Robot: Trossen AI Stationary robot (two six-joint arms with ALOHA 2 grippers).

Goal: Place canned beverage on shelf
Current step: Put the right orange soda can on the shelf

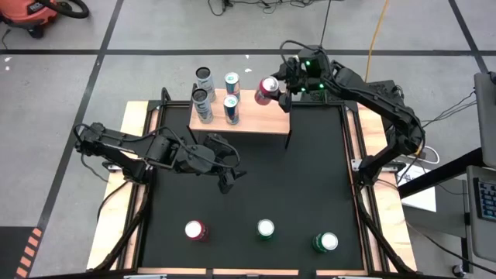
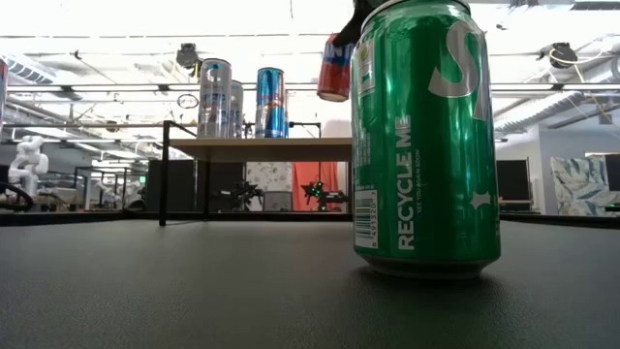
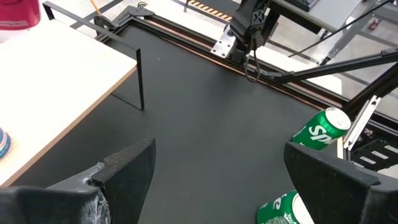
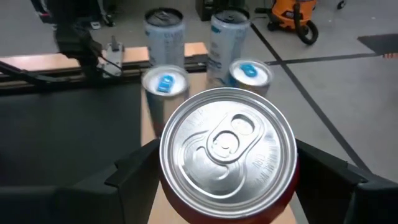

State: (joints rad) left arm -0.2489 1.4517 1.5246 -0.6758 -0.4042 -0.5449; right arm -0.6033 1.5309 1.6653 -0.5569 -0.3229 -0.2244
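Red and shiny, the can [image 1: 266, 90] is held by the right gripper [image 1: 279, 87], with one dark finger on each side of it. It has a red side with some blue on it and a silver top with a pull tab. The can is up in the air over the right end of the shelf [image 1: 263, 116], close to its back edge. It does not touch the board.

The shelf is a small light wood board on thin black legs. It stands at the back edge of the black desk [image 1: 310, 178]. Four tall cans are at its left end. Two are silver and white [image 1: 203, 105], and two are blue and silver [image 1: 231, 108]. They stand close together in two rows.

The left gripper [image 1: 229, 167] hangs over the middle of the desk, just in front of the shelf. Its fingers are spread wide apart and hold nothing.

Three more cans stand in a row near the front edge of the desk. A pink one [image 1: 195, 230] is on the left. A green one [image 1: 266, 229] is in the middle. Another green can [image 1: 325, 242] is near the front right corner. It has white letters on its side and stands straight up.
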